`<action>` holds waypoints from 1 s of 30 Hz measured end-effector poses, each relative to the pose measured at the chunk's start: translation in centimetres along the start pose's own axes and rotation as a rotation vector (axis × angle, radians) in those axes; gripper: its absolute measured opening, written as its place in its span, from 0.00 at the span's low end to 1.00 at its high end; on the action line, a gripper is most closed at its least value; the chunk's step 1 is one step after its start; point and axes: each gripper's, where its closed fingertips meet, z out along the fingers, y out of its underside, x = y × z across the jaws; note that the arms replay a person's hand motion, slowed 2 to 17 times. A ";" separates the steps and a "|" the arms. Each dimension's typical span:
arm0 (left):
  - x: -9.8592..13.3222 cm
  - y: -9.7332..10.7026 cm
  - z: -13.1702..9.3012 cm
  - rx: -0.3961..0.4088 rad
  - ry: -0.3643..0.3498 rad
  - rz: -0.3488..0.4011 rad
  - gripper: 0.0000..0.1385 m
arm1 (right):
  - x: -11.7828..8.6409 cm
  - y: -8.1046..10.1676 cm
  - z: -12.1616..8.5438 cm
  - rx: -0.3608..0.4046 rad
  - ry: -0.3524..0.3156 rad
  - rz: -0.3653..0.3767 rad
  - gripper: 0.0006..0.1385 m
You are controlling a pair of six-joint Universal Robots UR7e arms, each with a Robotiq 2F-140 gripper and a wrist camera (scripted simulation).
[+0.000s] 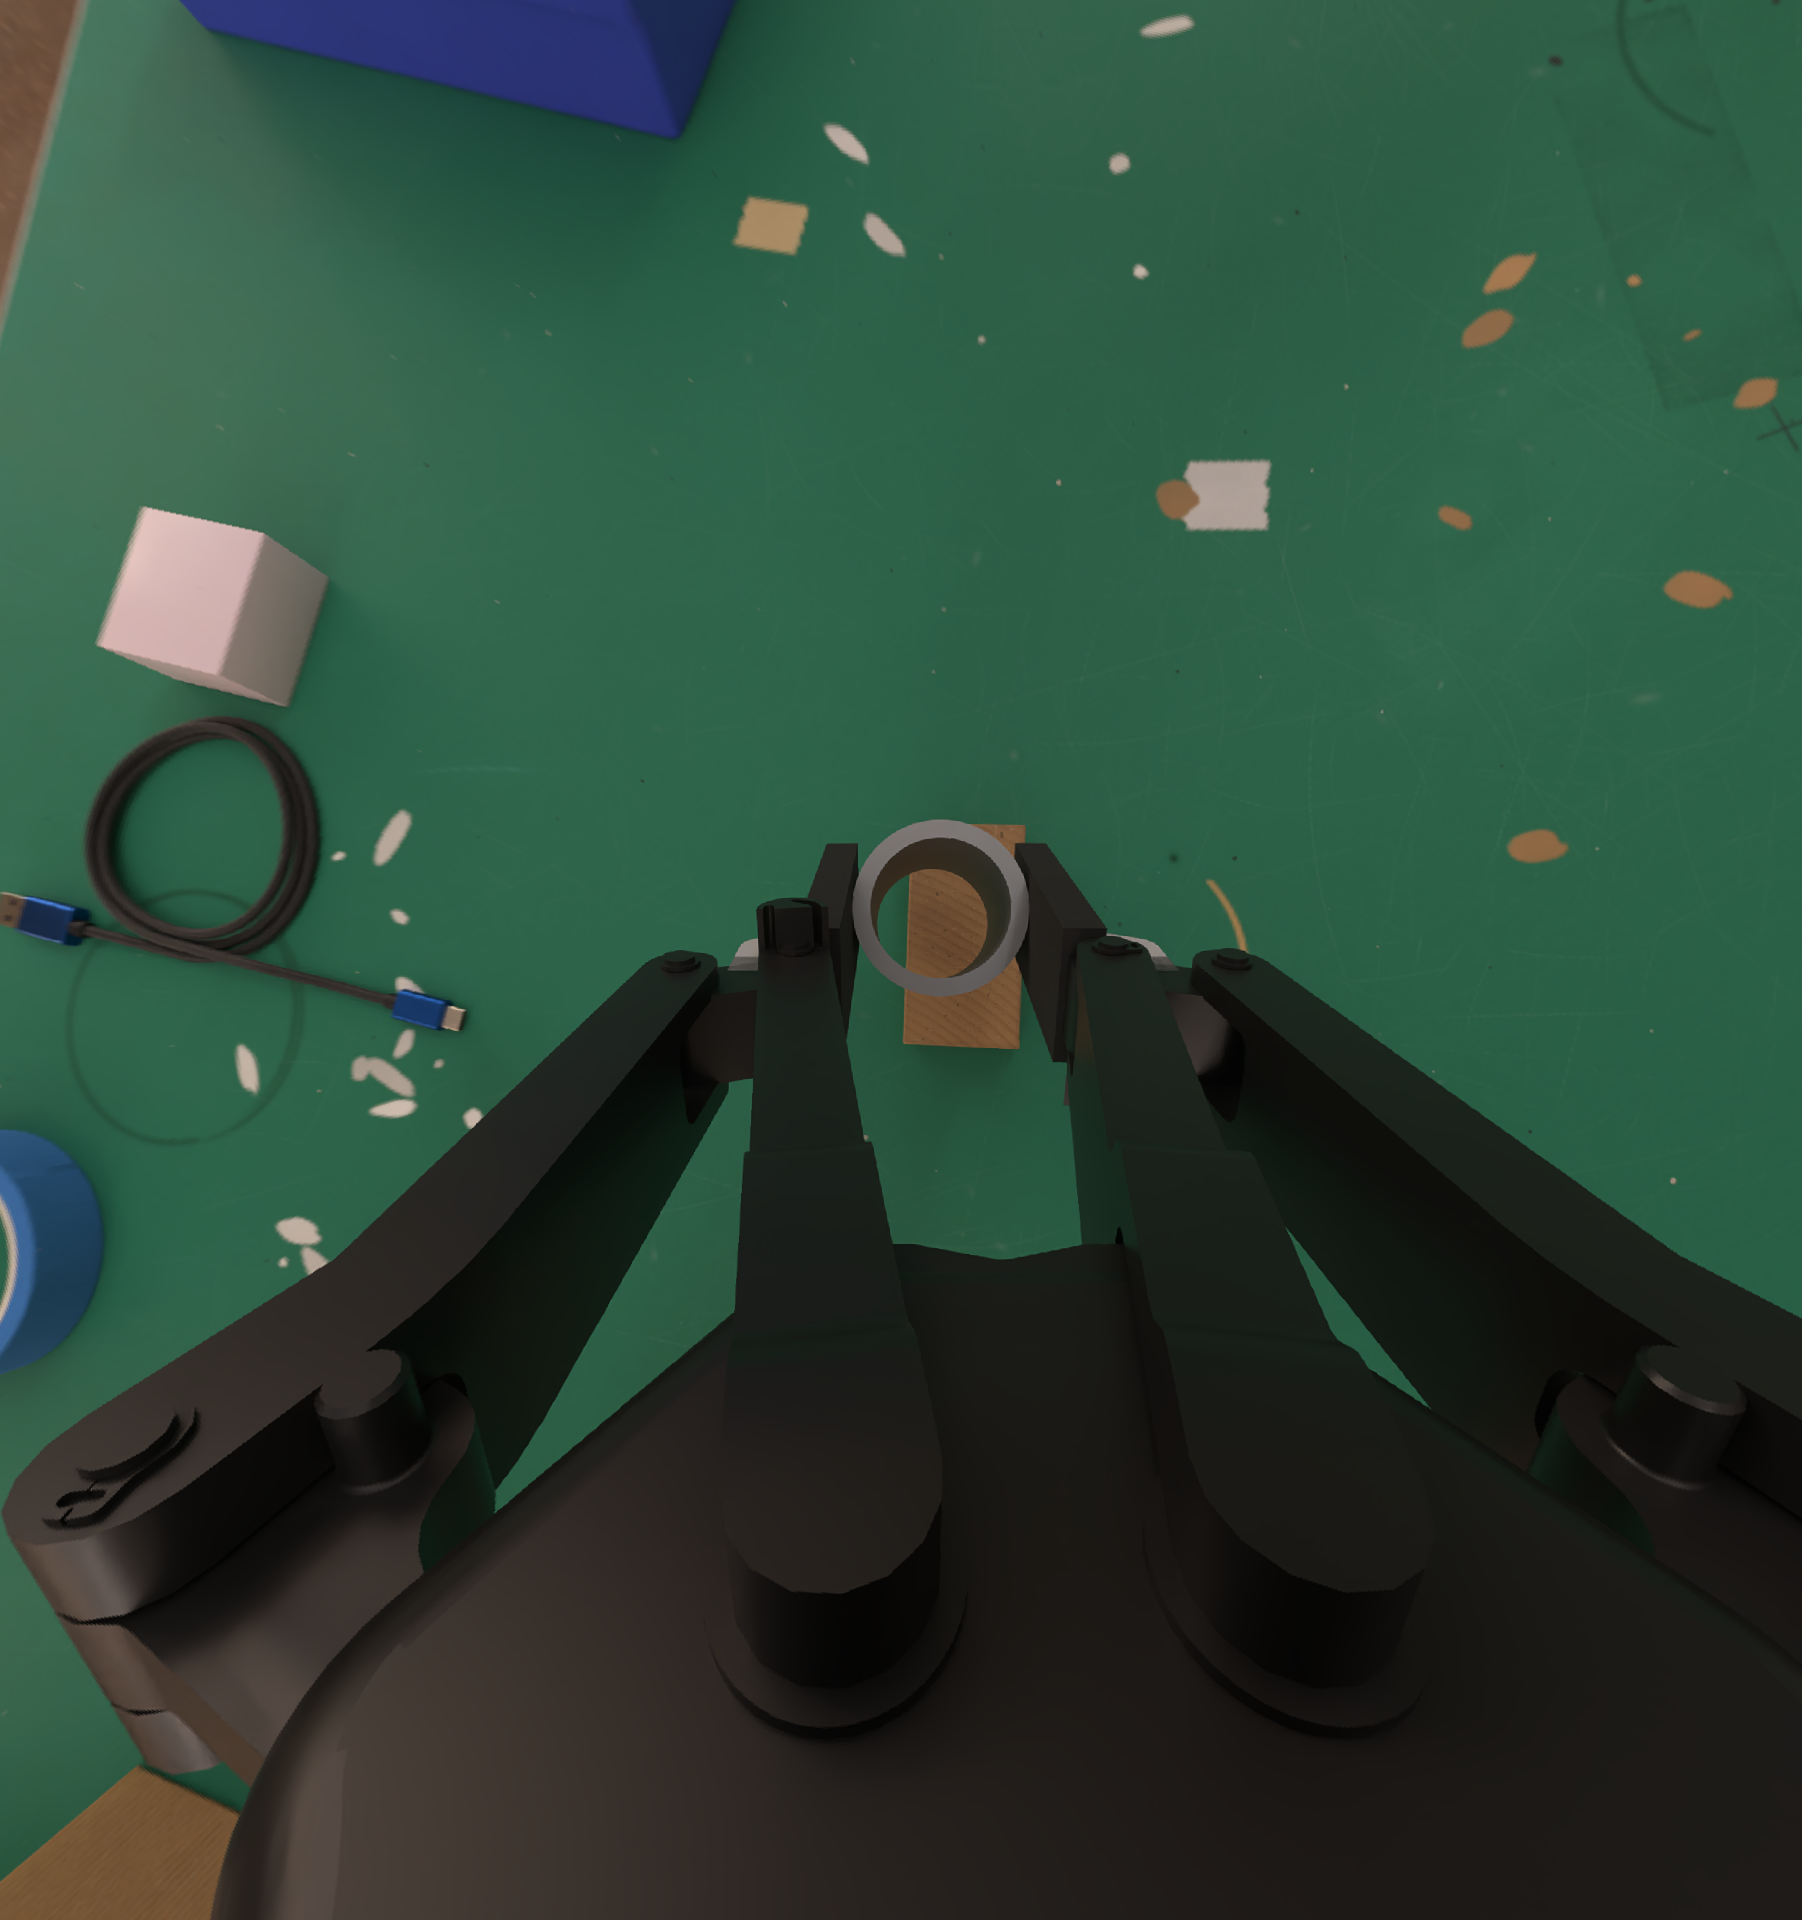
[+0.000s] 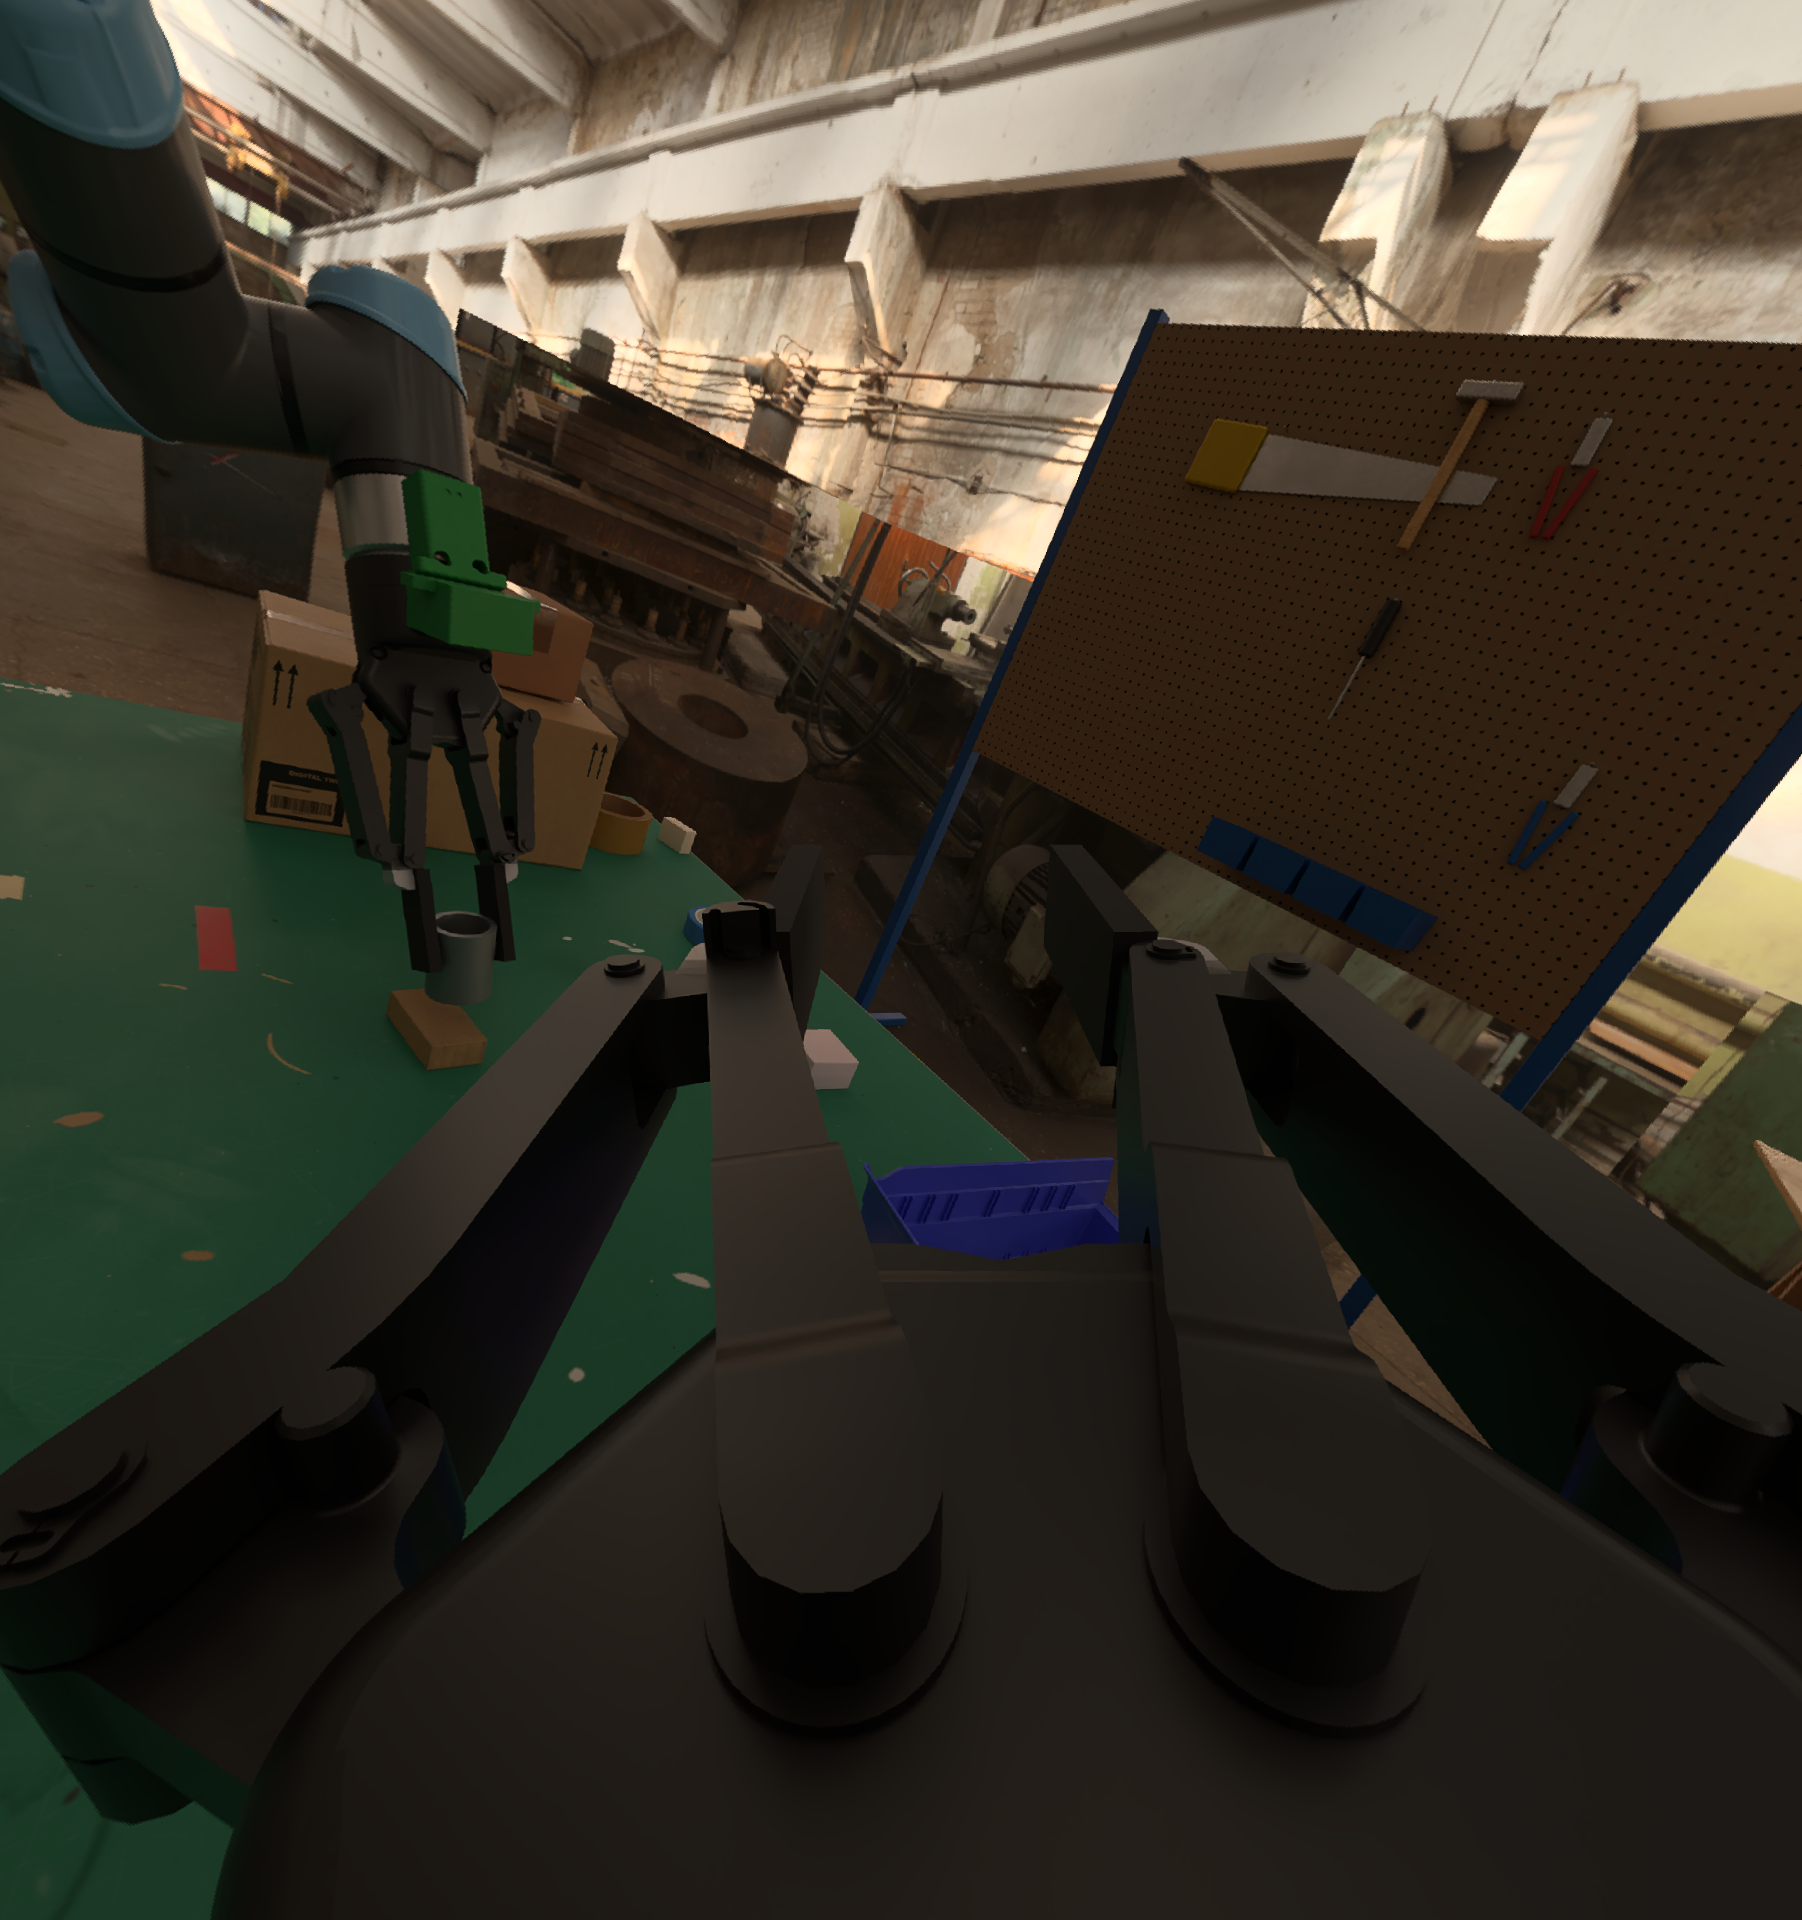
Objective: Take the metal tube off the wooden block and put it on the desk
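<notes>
The grey metal tube (image 1: 941, 977) stands upright, its open end facing the left wrist camera. My left gripper (image 1: 936, 854) is shut on it, one finger on each side. The wooden block (image 1: 959, 1023) lies flat on the green desk (image 1: 1292, 675) right beneath the tube. In the right wrist view the left gripper (image 2: 461, 956) holds the tube (image 2: 464, 961) over the far end of the block (image 2: 438, 1029); I cannot tell whether they touch. My right gripper (image 2: 938, 873) is open and empty, high above the desk's edge.
A white cube (image 1: 206, 603), a coiled black cable with blue plugs (image 1: 201, 831) and a blue tape roll (image 1: 14, 1257) lie left of the block. A blue bin (image 1: 461, 52) is at the far left. Cardboard boxes (image 2: 294, 727) stand at the far end of the desk and a pegboard (image 2: 1448, 675) beyond it.
</notes>
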 end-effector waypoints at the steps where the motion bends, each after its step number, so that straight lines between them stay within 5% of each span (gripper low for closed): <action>1: -0.1 -0.2 -0.3 0.009 -0.013 0.000 0.29 | 0.0 0.0 -0.1 0.002 0.002 -0.001 0.41; 16: -1.4 -5.2 -5.9 0.189 -0.290 0.060 0.29 | 0.5 -0.4 -0.6 0.021 0.016 0.008 0.40; 30: 1.9 -13.2 -9.0 0.361 -0.422 0.191 0.29 | 0.8 -0.5 -0.9 0.010 0.040 -0.021 0.40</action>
